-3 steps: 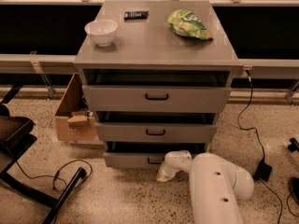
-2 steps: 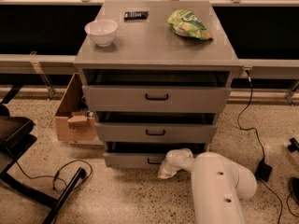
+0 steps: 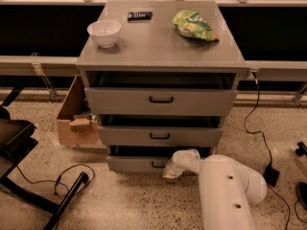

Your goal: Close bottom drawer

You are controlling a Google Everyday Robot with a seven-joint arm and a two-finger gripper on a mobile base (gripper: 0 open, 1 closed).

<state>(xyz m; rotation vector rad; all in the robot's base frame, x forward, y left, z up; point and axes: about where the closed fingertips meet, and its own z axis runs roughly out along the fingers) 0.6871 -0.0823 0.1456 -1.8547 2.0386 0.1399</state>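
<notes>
The grey cabinet (image 3: 160, 51) has three drawers. The bottom drawer (image 3: 132, 163) is the lowest one, a wide grey front with a small black handle (image 3: 157, 165); it sits slightly out, with a dark gap above its front. My gripper (image 3: 169, 172) is at the end of the white arm (image 3: 225, 190), low near the floor, right against the bottom drawer's front, just right of the handle. The arm covers the right part of that drawer's front.
A white bowl (image 3: 104, 32), a dark bar (image 3: 139, 16) and a green chip bag (image 3: 194, 25) lie on the cabinet top. A cardboard box (image 3: 76, 115) stands at the cabinet's left. A black chair base (image 3: 29, 176) and cables lie on the floor at left; more cables at right.
The arm and gripper have moved slightly up against the bottom drawer's front. The drawer shows no clear movement.
</notes>
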